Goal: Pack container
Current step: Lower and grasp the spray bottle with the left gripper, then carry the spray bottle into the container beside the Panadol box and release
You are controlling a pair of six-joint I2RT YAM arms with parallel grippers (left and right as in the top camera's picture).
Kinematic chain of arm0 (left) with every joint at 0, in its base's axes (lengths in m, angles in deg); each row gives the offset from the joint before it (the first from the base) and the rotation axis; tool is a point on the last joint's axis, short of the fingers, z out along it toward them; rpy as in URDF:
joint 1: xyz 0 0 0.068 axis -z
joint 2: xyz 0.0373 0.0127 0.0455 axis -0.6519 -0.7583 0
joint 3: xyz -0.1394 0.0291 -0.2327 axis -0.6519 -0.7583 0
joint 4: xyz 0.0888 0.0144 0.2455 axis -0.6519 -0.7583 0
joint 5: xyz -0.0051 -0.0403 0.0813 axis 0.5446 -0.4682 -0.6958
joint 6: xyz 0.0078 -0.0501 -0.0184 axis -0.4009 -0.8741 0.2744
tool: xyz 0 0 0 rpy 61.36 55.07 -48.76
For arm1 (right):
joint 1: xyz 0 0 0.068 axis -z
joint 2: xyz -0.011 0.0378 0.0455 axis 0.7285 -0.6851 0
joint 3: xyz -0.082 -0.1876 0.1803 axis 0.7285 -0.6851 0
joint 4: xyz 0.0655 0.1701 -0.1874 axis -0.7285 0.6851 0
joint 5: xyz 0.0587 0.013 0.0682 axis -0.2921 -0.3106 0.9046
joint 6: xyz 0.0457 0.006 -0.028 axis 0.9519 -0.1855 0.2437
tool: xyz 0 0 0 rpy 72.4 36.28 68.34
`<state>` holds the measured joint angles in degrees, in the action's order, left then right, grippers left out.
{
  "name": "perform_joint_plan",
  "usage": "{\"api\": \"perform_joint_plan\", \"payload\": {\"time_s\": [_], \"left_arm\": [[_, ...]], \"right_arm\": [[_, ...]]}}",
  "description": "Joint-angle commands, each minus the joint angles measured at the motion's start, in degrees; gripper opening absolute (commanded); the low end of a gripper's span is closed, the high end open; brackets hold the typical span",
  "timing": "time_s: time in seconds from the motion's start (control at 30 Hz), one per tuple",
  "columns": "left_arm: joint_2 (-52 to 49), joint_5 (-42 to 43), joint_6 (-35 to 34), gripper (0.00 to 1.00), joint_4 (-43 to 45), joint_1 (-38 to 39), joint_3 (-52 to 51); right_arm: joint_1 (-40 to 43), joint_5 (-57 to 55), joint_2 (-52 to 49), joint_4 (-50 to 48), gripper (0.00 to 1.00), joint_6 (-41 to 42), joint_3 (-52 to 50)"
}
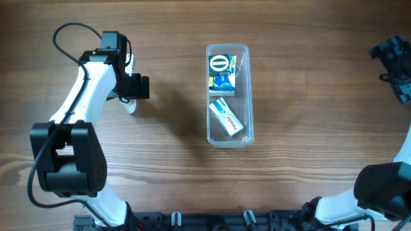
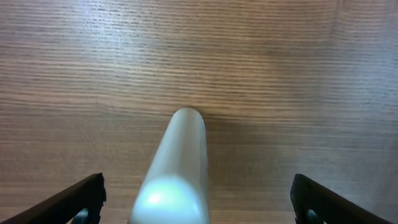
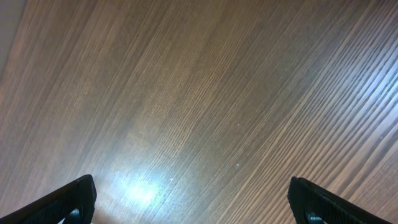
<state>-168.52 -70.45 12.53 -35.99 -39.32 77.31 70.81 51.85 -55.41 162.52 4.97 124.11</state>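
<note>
The clear plastic container (image 1: pixel 228 138) lies lengthwise at the table's middle. Inside it are a blue and yellow box (image 1: pixel 222 72) at the far end and a white box with red print (image 1: pixel 227 119) at the near end. My left gripper (image 1: pixel 131 96) is far left of the container, open, hanging over a small white tube-like object (image 1: pixel 130 106). In the left wrist view that white object (image 2: pixel 177 168) lies between the wide-open fingers (image 2: pixel 198 202), untouched. My right gripper (image 1: pixel 393 61) is at the far right edge; its wrist view shows open, empty fingers (image 3: pixel 194 202) over bare wood.
The wooden table (image 1: pixel 308 128) spreads around the container. Arm bases stand at the front edge.
</note>
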Motion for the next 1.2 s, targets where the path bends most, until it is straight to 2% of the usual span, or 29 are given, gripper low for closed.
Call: {"api": "perform_joint_plan", "payload": {"time_s": [0.0, 0.07, 0.23, 0.43, 0.57, 0.63, 0.67, 0.7, 0.8, 0.9, 1.0, 1.03, 1.07, 1.17], "left_arm": [[-1.90, 0.96, 0.90, 0.94, -0.04, -0.17, -0.66], [-1.95, 0.96, 0.90, 0.85, -0.02, -0.28, -0.66], [-1.95, 0.94, 0.85, 0.72, 0.15, -0.28, -0.63], [-1.92, 0.94, 0.68, 0.68, 0.04, -0.26, -0.63], [-1.92, 0.63, 0.63, 0.53, -0.76, -0.26, -0.63], [-1.92, 0.31, 0.46, 0.52, -1.62, -0.26, -0.63], [-1.92, 0.31, 0.46, 0.62, -1.97, -0.26, -0.63], [-1.92, 0.33, 0.46, 0.65, -2.19, -0.26, -0.63], [-1.92, 1.01, 0.46, 0.67, -3.17, -0.26, -0.63], [-1.92, 1.57, -0.28, 0.60, -4.94, -0.26, -0.63], [-1.92, 3.56, -1.07, 0.59, -6.73, -0.26, -0.63], [-1.92, 3.56, -1.31, 0.56, -7.39, -0.26, -0.63], [-1.92, 3.54, -1.31, 0.47, -7.93, -0.26, -0.63], [-1.92, 3.56, -2.69, 0.43, -8.72, -0.26, -0.42]], "right_arm": [[-0.09, -0.96, -0.81, -0.13, 1.00, 0.85, -0.11], [-0.09, -0.98, -0.81, -0.13, 1.00, 0.85, -0.13], [-0.09, -0.98, -0.81, -0.13, 1.00, 0.87, -0.13], [-0.09, -0.98, -0.81, -0.13, 1.00, 0.85, -0.13], [-0.09, -0.98, -0.81, -0.13, 1.00, 0.85, -0.13], [-0.09, -0.98, -0.81, -0.13, 1.00, 0.85, -0.13], [-0.09, -0.98, -0.81, -0.13, 1.00, 0.83, -0.13], [-0.09, -0.98, -0.81, -0.13, 1.00, 0.83, -0.13], [-0.09, -0.96, -0.81, -0.13, 1.00, 0.85, -0.13], [-0.09, -0.98, -0.81, -0.13, 1.00, 0.85, -0.13], [-0.09, -0.98, -0.81, -0.13, 1.00, 0.85, -0.13], [-0.09, -0.98, -0.81, -0.13, 1.00, 0.83, -0.13], [-0.09, -0.98, -0.81, -0.13, 1.00, 0.87, -0.13], [-0.09, -0.98, -0.81, -0.13, 1.00, 0.85, -0.13]]}}
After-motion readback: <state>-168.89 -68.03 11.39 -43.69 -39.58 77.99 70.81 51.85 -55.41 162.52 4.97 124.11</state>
